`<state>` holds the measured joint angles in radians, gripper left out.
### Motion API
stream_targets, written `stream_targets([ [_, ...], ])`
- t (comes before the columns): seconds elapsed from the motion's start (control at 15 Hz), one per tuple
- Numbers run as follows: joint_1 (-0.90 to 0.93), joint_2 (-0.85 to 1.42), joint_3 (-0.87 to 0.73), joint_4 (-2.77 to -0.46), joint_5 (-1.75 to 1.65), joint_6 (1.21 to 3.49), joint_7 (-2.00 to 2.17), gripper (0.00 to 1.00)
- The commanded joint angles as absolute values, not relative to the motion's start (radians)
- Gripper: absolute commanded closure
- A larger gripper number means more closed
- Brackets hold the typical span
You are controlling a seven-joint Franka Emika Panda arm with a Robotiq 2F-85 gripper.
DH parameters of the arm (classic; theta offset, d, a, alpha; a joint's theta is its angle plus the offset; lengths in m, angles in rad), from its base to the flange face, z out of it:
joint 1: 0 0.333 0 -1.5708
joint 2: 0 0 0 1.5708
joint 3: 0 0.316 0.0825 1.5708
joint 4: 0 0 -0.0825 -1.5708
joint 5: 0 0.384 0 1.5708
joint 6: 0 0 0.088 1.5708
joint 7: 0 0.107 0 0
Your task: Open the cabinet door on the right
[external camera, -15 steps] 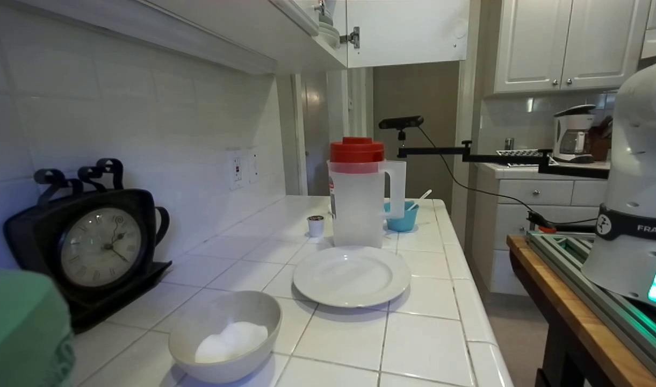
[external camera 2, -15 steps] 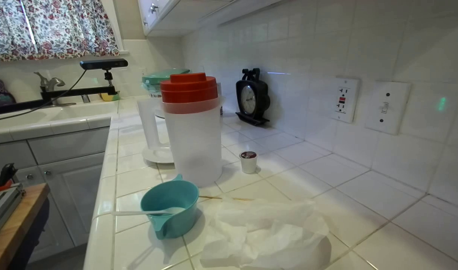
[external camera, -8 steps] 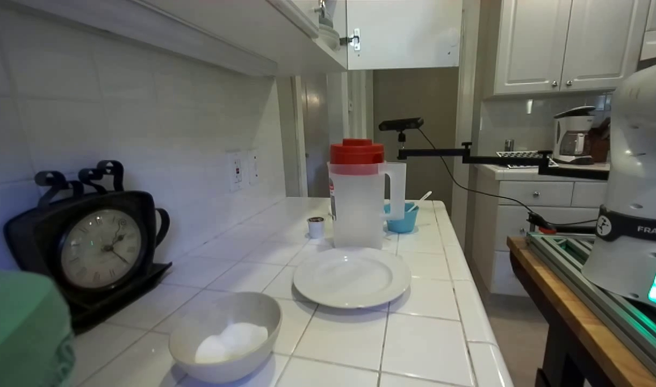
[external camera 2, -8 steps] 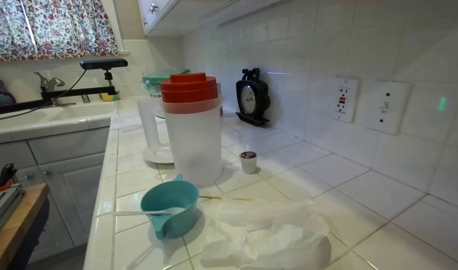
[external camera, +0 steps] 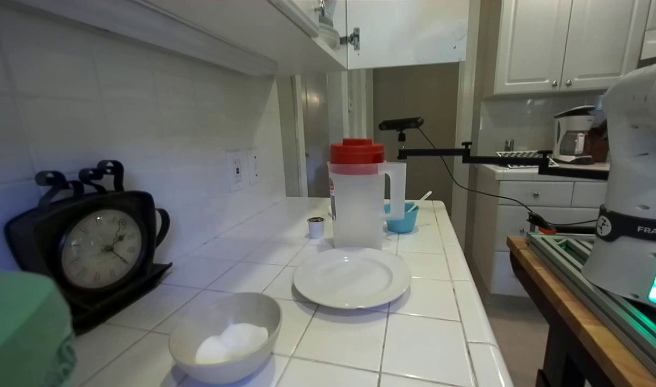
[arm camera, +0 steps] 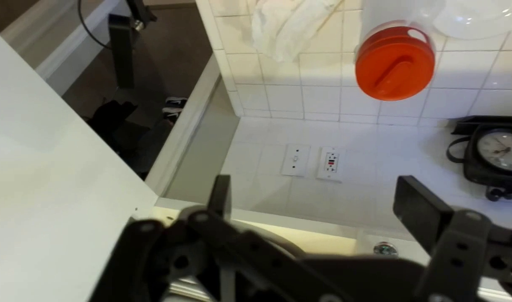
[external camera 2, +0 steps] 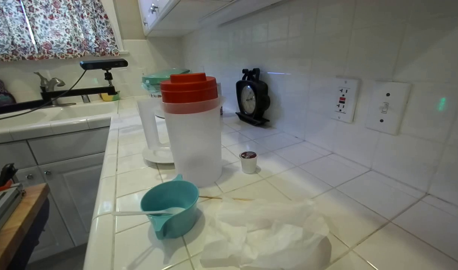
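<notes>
Cabinet door (external camera: 408,32) hangs open, above and right of the pitcher (external camera: 357,209) in an exterior view; free edge reaches farther right and higher than half a second ago. Arm (external camera: 639,177), well right of pitcher, leans slightly nearer it. Gripper (arm camera: 313,191) jaws spread wide, lower in the wrist view than the pitcher's red lid (arm camera: 394,63).

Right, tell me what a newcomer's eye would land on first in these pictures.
Probably the red-lidded pitcher, standing on the white tiled counter behind a white plate in an exterior view. Next might come the black clock by the wall at that view's left. In the wrist view, the white cabinet door stands open and fills much of the left side, while the open hand spreads across the bottom.
</notes>
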<state>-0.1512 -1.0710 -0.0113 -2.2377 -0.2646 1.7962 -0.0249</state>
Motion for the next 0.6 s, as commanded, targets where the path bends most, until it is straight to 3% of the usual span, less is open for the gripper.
stream_targets([
  [0.0, -0.119, -1.060, -0.016, -2.217, -0.256, 1.770, -0.013, 0.00],
  [0.53, -0.110, -1.055, -0.016, -2.212, -0.256, 1.762, -0.014, 0.00],
])
